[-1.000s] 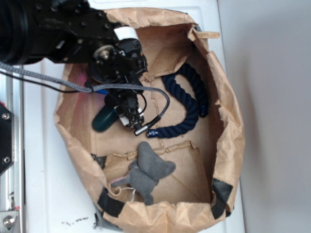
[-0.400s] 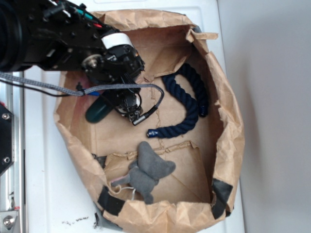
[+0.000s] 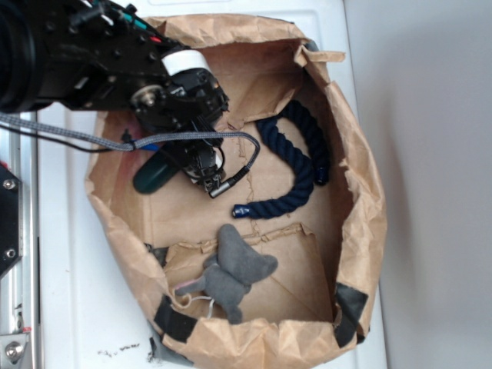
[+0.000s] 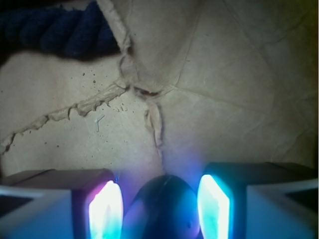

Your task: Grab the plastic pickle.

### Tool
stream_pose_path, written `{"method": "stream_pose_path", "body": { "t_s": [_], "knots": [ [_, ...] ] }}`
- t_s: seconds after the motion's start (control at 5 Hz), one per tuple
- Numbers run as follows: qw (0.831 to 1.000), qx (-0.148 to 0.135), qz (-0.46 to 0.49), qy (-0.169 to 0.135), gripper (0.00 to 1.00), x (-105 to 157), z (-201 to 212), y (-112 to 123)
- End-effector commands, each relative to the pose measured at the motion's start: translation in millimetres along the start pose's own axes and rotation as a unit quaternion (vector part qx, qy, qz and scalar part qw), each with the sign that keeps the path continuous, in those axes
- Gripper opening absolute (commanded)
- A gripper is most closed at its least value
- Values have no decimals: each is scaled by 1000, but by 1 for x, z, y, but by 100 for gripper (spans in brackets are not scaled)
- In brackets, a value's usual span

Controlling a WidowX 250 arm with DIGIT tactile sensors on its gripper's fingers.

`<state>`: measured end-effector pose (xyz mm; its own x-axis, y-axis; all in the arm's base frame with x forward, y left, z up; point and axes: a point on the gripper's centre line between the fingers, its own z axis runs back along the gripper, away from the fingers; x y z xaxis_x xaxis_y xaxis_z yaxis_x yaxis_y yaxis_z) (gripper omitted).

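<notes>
Your paper bag (image 3: 361,200) sits in the same spot on the white surface (image 3: 65,292), no shift there. The black arm (image 3: 84,58) has shifted only slightly compared with a second ago, and over the last half second it's barely budged. The navy rope (image 3: 304,157) and the grey plush toy (image 3: 231,273) haven't moved at all. The plastic pickle (image 3: 151,174) shifted slightly toward the bag's left wall, so its rounded end now pokes out lower left. Your gripper (image 4: 160,209) is clamped on it: in the wrist view, the dark green end sits squeezed between both glowing pads (image 4: 105,209).
</notes>
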<state>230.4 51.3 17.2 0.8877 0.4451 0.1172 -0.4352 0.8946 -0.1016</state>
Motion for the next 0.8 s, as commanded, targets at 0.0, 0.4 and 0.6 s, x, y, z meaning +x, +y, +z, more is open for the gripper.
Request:
{"method": "stream_pose_path", "body": {
  "t_s": [0.0, 0.4, 0.6],
  "knots": [
    [999, -27, -29, 2, 0, 27, 83, -36],
    [999, -37, -39, 0, 0, 31, 111, -41],
    [998, -25, -48, -15, 0, 26, 109, -39]
  ]
}}
